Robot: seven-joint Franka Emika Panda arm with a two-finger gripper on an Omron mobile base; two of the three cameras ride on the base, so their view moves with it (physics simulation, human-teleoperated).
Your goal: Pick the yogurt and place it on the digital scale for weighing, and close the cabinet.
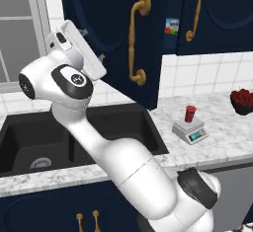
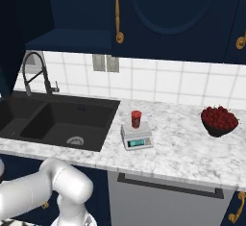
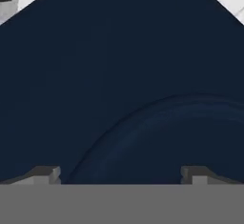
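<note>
The yogurt (image 1: 190,113) stands upright on the digital scale (image 1: 189,130) on the marble counter (image 1: 217,127), right of the dark sink (image 1: 74,135), and off to the right of the scale sits a bowl of red fruit (image 2: 219,120). Up at the left the cabinet (image 1: 118,33) door hangs ajar, brass handle (image 1: 136,38) out front, and the gripper (image 3: 119,173) is close against its navy panel, fingertips (image 3: 47,174) spread wide, holding nothing.
</note>
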